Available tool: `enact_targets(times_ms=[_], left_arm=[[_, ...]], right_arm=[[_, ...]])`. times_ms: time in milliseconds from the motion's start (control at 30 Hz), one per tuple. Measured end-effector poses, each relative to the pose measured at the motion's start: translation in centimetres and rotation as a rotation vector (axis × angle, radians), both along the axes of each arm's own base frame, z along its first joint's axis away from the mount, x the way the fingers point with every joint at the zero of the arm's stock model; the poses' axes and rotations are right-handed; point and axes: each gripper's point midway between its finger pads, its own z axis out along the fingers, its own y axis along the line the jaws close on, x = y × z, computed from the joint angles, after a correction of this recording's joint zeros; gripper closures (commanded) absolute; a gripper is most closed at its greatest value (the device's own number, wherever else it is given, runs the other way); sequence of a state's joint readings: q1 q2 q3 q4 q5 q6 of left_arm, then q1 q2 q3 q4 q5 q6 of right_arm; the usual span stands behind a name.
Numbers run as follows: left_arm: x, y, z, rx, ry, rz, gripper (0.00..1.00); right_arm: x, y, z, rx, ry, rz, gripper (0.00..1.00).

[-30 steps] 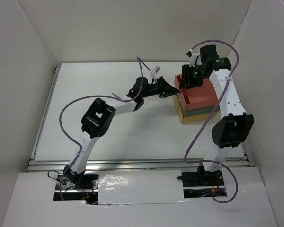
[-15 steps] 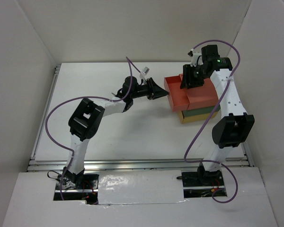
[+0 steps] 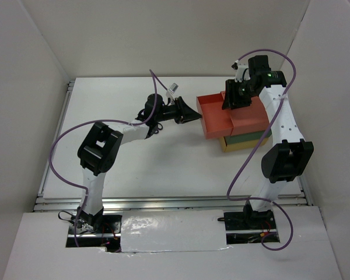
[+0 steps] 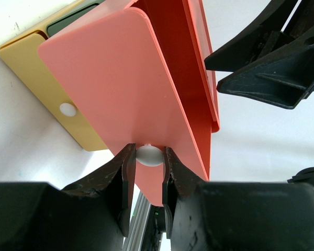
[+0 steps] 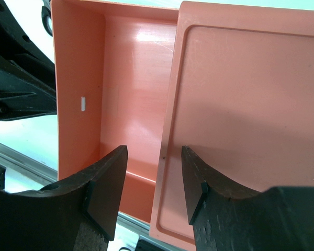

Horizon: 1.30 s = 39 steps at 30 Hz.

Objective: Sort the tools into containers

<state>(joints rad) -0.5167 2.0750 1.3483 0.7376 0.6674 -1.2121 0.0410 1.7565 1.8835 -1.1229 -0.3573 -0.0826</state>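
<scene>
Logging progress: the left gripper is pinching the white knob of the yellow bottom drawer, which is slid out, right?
No. The left gripper pinches the white knob of the red-orange top drawer, which is slid out; the yellow drawer sits closed. The left wrist view shows it.

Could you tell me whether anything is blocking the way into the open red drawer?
Partly. The right gripper hangs with open fingers over the rear edge of the red drawer, where it meets the casing top. The rest of the opening is bare; the left gripper only pinches the white knob at the front.
</scene>
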Motion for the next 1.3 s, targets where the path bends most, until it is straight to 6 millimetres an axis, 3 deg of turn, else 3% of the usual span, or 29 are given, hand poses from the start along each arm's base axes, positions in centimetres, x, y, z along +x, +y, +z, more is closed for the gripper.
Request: enact_targets(times_ms=[167,400,567,767,867,967,1067,1167,1300], left_arm=[[0.2,0.2,-0.7,0.028,0.006,0.004,0.39],[-0.4,1.6,-0.8,0.098,-0.009,0.023,0.40],[-0.5,5.9,-0.1,0.256,-0.055,0.096,0.42],[3.0,13.7,0.4,0.651,-0.153,0.320,0.46],[3.2,17.6,-1.8,0.865,-0.097,0.403,0.51],[3.2,20.2,-5.0,1.037,0.002,0.420,0.53],[3.2,21.4,-8.8,1.124,0.100,0.397,0.53],[2.0,22.4,-12.3,1.190,0.204,0.350,0.54],[1.5,22.5,-14.3,1.222,0.283,0.320,0.56]], right_arm=[[0.0,0.0,0.0,-0.001,0.000,-0.001,0.46],[0.0,-0.1,0.0,-0.001,0.000,-0.001,0.45],[0.0,-0.1,0.0,-0.001,-0.001,-0.002,0.42],[0.2,-0.2,0.3,-0.005,-0.011,-0.004,0.33],[0.2,-0.4,0.4,-0.010,-0.014,-0.010,0.32],[0.3,-0.5,0.5,-0.013,-0.016,-0.014,0.32],[0.4,-0.7,0.5,-0.018,-0.018,-0.019,0.32],[0.4,-0.8,0.5,-0.024,-0.018,-0.022,0.32],[0.4,-0.8,0.4,-0.027,-0.018,-0.025,0.31]])
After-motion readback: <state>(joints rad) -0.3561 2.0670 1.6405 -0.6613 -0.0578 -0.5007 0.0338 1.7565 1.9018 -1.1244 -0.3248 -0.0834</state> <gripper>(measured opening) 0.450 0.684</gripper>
